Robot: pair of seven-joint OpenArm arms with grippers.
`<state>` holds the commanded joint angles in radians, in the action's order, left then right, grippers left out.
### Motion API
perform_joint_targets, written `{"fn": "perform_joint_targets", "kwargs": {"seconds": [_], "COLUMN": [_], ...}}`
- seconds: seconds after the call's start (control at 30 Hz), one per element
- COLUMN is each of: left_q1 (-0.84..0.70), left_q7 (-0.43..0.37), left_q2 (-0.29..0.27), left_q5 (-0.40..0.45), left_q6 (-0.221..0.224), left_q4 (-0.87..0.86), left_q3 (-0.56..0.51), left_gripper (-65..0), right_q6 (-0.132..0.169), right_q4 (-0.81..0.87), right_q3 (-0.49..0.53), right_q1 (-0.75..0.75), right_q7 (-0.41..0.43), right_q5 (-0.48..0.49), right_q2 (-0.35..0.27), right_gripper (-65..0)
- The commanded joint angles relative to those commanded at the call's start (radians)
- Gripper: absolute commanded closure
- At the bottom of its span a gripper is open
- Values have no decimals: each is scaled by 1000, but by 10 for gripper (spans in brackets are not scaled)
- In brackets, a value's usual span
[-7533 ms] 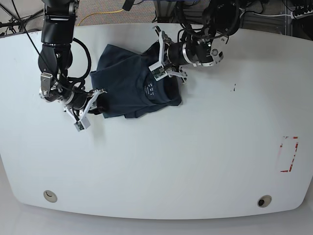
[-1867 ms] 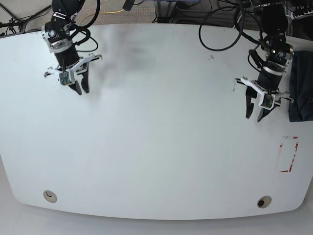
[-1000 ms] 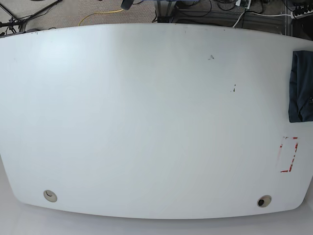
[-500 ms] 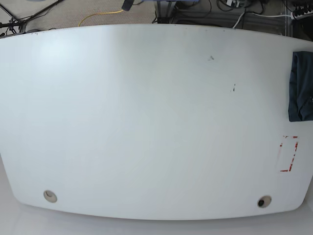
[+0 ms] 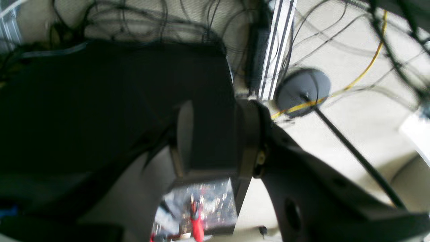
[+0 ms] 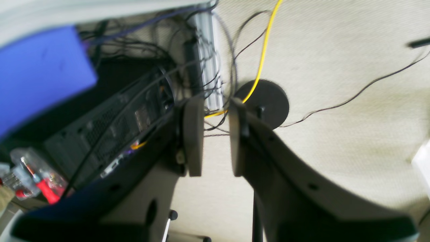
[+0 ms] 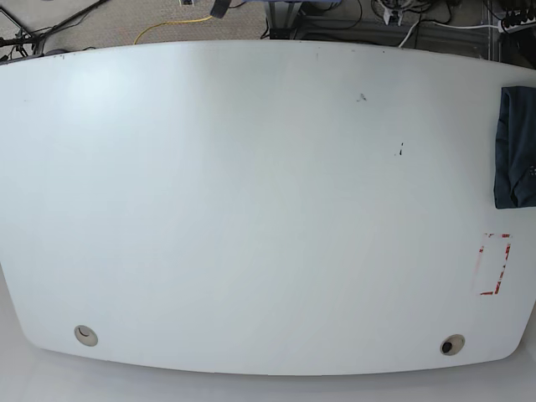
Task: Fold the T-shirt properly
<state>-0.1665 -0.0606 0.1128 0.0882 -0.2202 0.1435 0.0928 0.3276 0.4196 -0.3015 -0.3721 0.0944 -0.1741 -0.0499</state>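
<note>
The T-shirt lies as a compact dark navy bundle at the far right edge of the white table, partly cut off by the frame. Neither arm appears in the base view. In the left wrist view, my left gripper hangs off the table over the floor, its fingers apart with nothing between them. The right wrist view has my right gripper over carpet and cables. A narrow gap shows between its fingers, and it holds nothing.
A red tape outline marks the table below the shirt. Two round holes sit near the front edge. Behind the table are cables, a yellow cord, a round stand base and a black computer case.
Both arms held the shirt at the table's centre-left, then moved apart and left the base view. The shirt now rests at the right edge. Nothing has changed over the last second.
</note>
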Motion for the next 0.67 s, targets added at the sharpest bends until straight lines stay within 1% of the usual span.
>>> {"fn": "perform_joint_targets", "kwargs": {"seconds": [0.07, 0.1, 0.2, 0.27, 0.4, 0.67], "left_q1": [12, 14, 14, 14, 23, 32], "left_q7": [26, 32, 32, 29, 29, 26], "left_q2": [-5, -9, -18, -18, -18, -20], "left_q5": [0, 0, 0, 0, 0, 0], "left_q6": [8, 18, 64, 75, 75, 75], "left_q4": [3, 5, 5, 5, 5, 5], "left_q3": [0, 0, -2, -2, -2, -2], "left_gripper": [-192, -192, -192, -193, -194, -194], "right_q6": [-31, -41, -61, -63, -63, -64], "right_q4": [-17, -21, -26, -26, -26, -26], "right_q3": [0, 0, 0, 0, 0, 0], "right_q1": [14, 18, 28, 29, 29, 29], "right_q7": [0, 0, 0, 0, 3, 5], "right_q5": [-9, -18, -41, -54, -69, -66], "right_q2": [0, 0, 0, 0, 2, 2], "right_gripper": [-128, -128, -128, -128, -130, -130]}}
